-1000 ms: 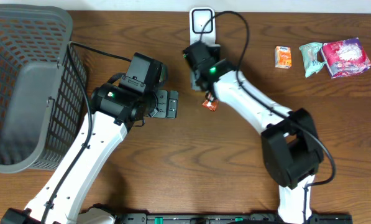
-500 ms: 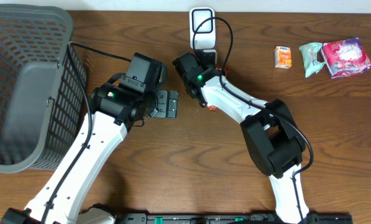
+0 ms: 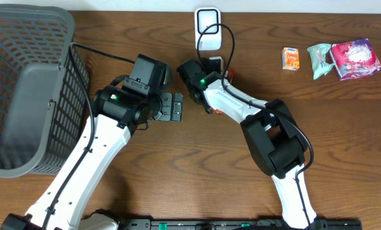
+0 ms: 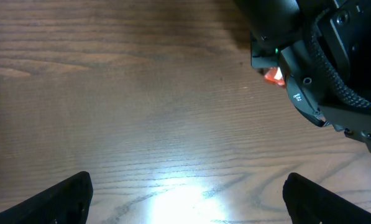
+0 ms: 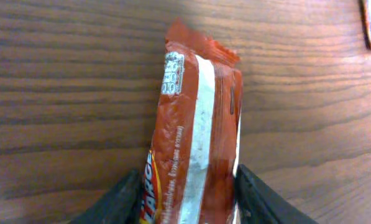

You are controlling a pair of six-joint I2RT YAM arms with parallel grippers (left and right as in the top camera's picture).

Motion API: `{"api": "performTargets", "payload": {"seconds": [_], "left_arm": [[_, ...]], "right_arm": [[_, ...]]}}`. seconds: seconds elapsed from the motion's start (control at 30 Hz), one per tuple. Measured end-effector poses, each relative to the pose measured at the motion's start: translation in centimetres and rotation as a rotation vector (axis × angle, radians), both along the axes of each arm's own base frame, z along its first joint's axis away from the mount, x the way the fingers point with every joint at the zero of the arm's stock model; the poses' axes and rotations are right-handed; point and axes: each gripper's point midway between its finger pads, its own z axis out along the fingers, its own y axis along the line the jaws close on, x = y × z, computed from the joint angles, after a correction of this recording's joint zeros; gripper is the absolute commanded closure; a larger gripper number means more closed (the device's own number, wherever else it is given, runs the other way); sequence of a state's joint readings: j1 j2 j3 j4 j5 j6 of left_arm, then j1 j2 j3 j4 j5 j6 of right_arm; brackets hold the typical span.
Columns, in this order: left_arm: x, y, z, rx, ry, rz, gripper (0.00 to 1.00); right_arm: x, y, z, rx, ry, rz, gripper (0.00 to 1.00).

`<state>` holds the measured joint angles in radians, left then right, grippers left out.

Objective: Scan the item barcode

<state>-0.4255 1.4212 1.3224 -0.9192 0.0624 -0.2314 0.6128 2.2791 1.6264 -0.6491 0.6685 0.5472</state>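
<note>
A red-orange snack bar lies on the wooden table with its white back seam up. My right gripper is shut on its near end, one dark finger pressed against each long side. Overhead, only an orange sliver of the bar shows beside the right wrist. The white scanner stands at the table's far edge, just behind that wrist. My left gripper hangs wide open over bare wood, left of the bar, holding nothing; from above the left gripper is seen beside the right wrist.
A grey mesh basket fills the left side. An orange carton, a green packet and a pink packet lie at the back right. The right arm's own black cable loops over it.
The right arm swung left and down over the snack bar, and its jaws closed in onto the wrapper. The left arm has not moved.
</note>
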Motion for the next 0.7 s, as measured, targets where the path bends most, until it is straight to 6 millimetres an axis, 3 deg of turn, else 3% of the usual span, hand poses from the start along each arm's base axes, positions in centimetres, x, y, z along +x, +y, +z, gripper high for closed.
{"api": "performTargets", "payload": {"seconds": [0.2, 0.47, 0.7], "left_arm": [[0.0, 0.0, 0.0, 0.0, 0.0, 0.0, 0.02], [0.0, 0.0, 0.0, 0.0, 0.0, 0.0, 0.02], [0.0, 0.0, 0.0, 0.0, 0.0, 0.0, 0.02]], "right_arm": [[-0.7, -1.7, -0.6, -0.019, 0.07, -0.017, 0.99], [-1.0, -3.2, -0.1, 0.042, 0.185, -0.053, 0.99], [1.0, -2.7, 3.0, 0.393, 0.293, 0.009, 0.99]]}}
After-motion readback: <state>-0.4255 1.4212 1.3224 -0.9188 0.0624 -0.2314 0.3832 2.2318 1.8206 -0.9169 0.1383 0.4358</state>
